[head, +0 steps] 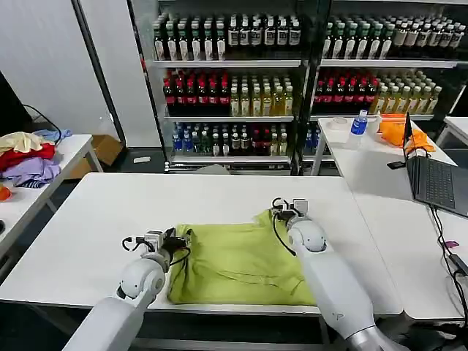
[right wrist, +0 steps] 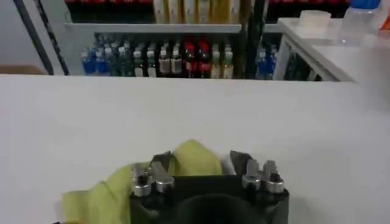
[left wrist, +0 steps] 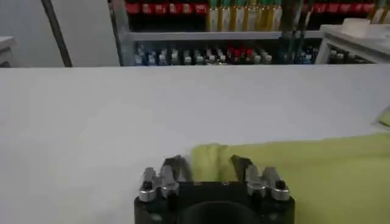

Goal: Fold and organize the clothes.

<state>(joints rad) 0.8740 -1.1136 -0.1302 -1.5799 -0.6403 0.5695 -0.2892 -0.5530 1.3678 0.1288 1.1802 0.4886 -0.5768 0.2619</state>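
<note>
Behind the white table (head: pixel 88 227) you see shelves of bottled drinks (head: pixel 230 95), and on a side table at the robot's left lies a heap of red, purple and cream garments (head: pixel 25 157); an orange cloth (head: pixel 398 131) lies on the table at the right, by a laptop (head: pixel 435 183). No basket or box for the clothes is visible.

Your lime T-shirt (head: pixel 238 263) lies partly folded on the near half of the table, between both arms. The left gripper (left wrist: pixel 207 167) is at the shirt's left edge, fingers spread, with a raised fold of cloth between them. The right gripper (right wrist: pixel 201 161) is at the far right corner, also spread around a bunched tip of fabric.

You should expect the cloth to be light, soft and limp: it will sag and slide. I judge that a hem or corner, where layers double, is the best place to take hold.
</note>
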